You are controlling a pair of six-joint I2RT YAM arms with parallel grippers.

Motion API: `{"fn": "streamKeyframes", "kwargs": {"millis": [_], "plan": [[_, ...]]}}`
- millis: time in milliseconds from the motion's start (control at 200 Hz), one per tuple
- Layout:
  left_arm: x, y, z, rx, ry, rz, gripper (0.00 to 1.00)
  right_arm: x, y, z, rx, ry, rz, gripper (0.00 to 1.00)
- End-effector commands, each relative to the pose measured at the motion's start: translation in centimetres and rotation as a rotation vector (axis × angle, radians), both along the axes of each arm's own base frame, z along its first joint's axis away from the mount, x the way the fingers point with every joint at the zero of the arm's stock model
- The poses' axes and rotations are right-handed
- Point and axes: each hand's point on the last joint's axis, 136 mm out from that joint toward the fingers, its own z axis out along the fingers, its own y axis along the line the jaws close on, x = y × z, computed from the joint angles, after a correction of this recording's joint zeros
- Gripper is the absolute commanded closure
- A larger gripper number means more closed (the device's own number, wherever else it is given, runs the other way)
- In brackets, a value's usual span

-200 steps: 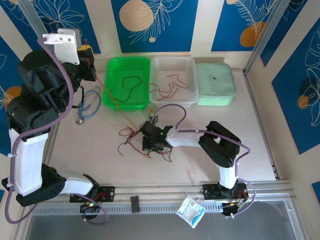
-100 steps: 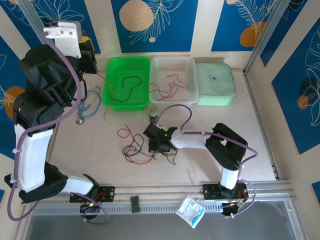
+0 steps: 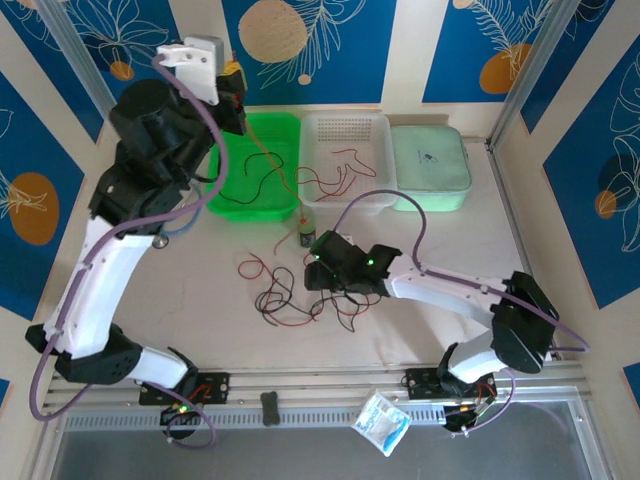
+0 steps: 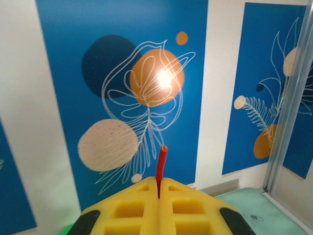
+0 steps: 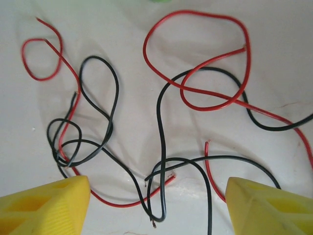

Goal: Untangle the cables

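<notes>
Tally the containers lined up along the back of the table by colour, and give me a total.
Green basket: 1
White basket: 1
Mint lidded box: 1
Total: 3

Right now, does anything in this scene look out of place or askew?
Yes: a small clear plastic packet lies askew across the grey metal rail at the near edge, apart from the tangled red and black wires.

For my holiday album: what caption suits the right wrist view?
Open right gripper hovers over tangled red and black cables on a white table.
</notes>
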Motion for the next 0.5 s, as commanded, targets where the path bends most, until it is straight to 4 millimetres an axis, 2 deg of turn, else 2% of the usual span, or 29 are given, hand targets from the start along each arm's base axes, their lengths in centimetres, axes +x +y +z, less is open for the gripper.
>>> {"fn": "streamKeyframes", "kwargs": {"millis": [0, 170, 370, 495], "plan": [[0.6, -2.0, 2.7, -0.098, -0.124, -0.068, 1.0, -0.4, -2.6, 0.9, -0.023, -0.012, -0.049, 0.25], [3.1, -4.3, 2.1, -0.133, -0.171, -0.086, 1.0, -1.2, -5.7, 1.9, -0.014, -0.037, -0.119, 0.26], [6.1, -6.7, 1.6, -0.164, -0.243, -0.094, 1.0, -2.6, -9.9, 2.1, 0.013, -0.054, -0.223, 0.24], [8.4, -8.4, 1.1, -0.167, -0.282, -0.092, 1.0, -3.5, -11.8, 2.0, 0.048, -0.059, -0.27, 0.23]]}}
